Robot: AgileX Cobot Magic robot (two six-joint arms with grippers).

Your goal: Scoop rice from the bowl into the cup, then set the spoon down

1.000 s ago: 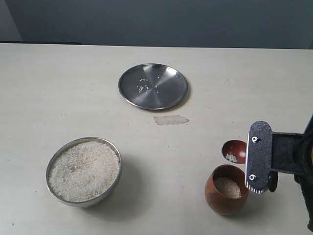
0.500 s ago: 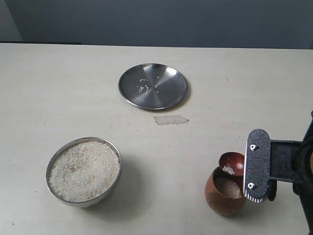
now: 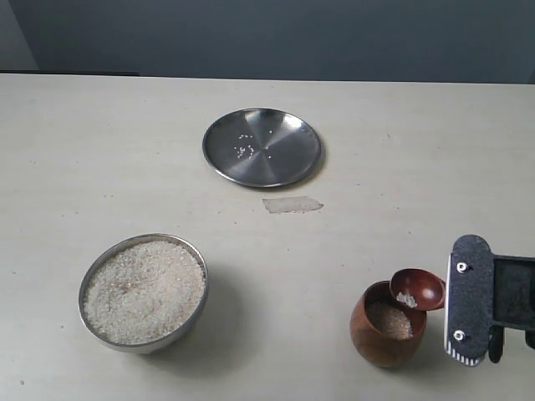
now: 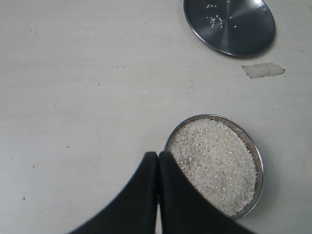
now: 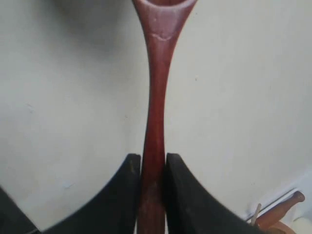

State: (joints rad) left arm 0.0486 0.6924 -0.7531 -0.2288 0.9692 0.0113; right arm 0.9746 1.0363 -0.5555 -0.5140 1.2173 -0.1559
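right pincer [image 5: 152, 159] clamping spoon [image 3: 416, 289] over cup [image 3: 376, 338] rim, left pincer [image 4: 158, 161] closed near bowl [image 3: 144, 238] edge

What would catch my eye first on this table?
Probably the shiny steel bowl at the near left, filled with white rice. Next, at the near right, the right gripper holds a slim wooden spoon carrying a few grains, poised by the rim of a small brown cup that has rice in it.
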